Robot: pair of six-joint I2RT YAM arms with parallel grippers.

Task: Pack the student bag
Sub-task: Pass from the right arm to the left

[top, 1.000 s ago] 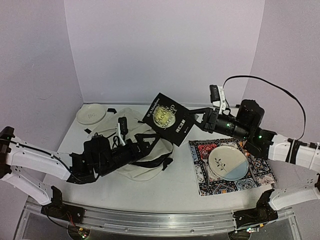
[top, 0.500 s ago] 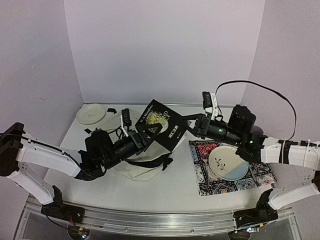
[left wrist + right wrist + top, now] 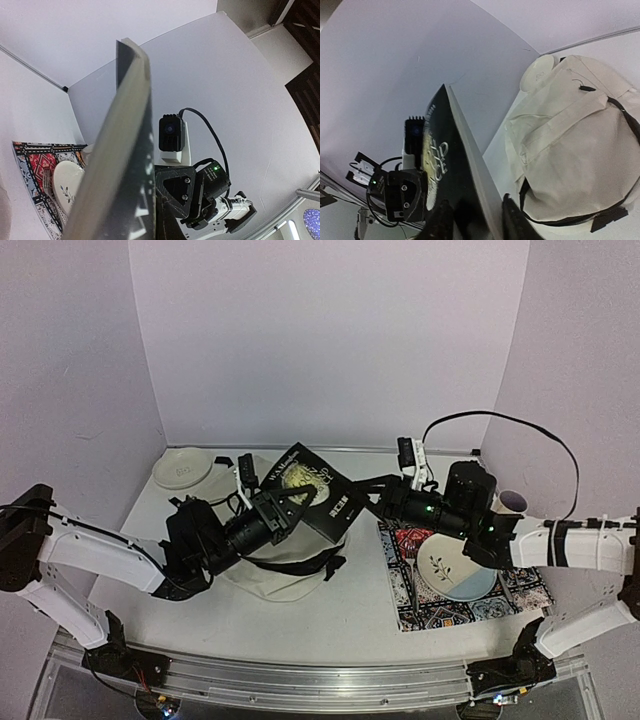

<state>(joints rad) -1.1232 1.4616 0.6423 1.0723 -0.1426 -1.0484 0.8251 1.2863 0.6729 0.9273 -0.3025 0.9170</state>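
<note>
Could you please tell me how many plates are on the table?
2. A plain white plate sits in the far-left corner beside the student bag; a leaf-patterned plate lies on the patterned mat at right, partly under the right arm. Others could be hidden.

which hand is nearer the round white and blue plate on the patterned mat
Right: the right hand is just left of the plate; the left hand is farther left, gripping the black book.

Matt, creased cloth of the large cream backpack (image 3: 570, 130); glossy card cover, pale paper edges on the thin black book (image 3: 318, 490) — woven cloth of the patterned multicolour mat (image 3: 520, 600), smooth glaze on the round white-and-blue plate (image 3: 452, 576).
</note>
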